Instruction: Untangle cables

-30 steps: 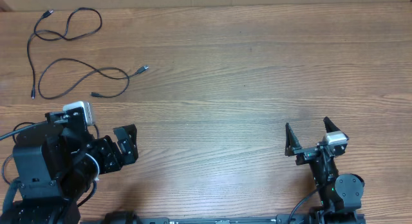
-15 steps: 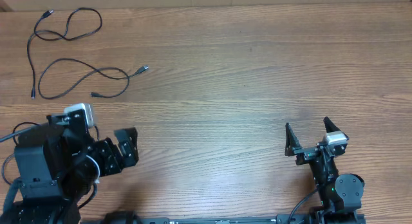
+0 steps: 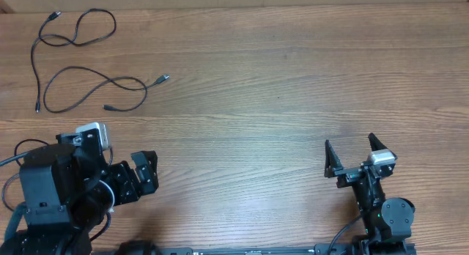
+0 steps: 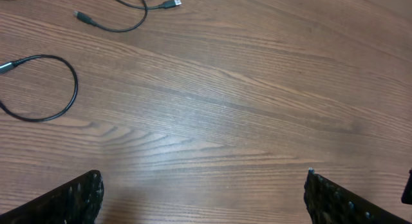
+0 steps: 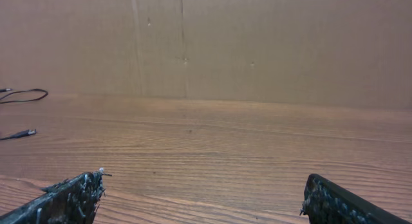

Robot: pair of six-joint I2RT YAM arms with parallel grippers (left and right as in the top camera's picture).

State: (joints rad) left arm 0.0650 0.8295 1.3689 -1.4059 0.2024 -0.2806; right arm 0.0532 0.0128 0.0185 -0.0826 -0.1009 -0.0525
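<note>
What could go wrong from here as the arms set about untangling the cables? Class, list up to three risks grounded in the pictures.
1. The cables lie thin and flat on the table; the open left end effector may miss them or scrape the wood.
2. Their loops cross and lie close together, so pulling one could drag or tighten another.
3. The right end effector sits far across the table, so its reach may be strained.

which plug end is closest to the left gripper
The small dark plug, just left of and below the silvery plug; the rest lie farther off.
</note>
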